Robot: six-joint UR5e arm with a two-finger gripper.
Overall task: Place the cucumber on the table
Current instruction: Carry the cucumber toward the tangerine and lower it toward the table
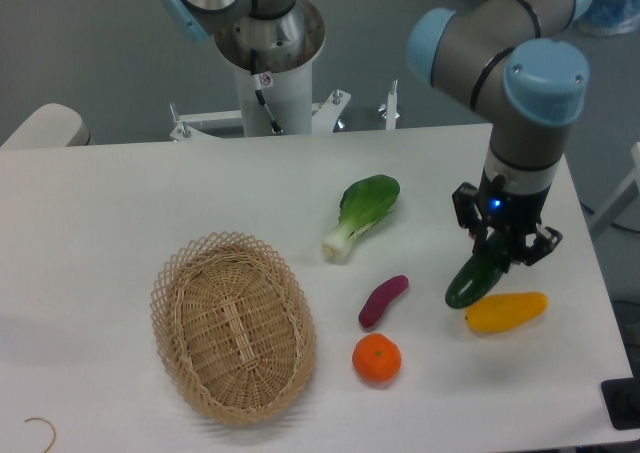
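Clearly, the cucumber (473, 276) is gripped at its upper end by the gripper (500, 247), whose 2 fingers are closed around it — the dark green body is tilted, its lower tip pointing down-left toward the table (120, 203). Whether that tip touches the white surface cannot be told. Just beside it, lower right, a yellow fruit (506, 311) is laid. A purple sweet potato (383, 300), an orange (376, 359), a bok choy (361, 214) and a wicker basket (233, 325) are spread to the left.
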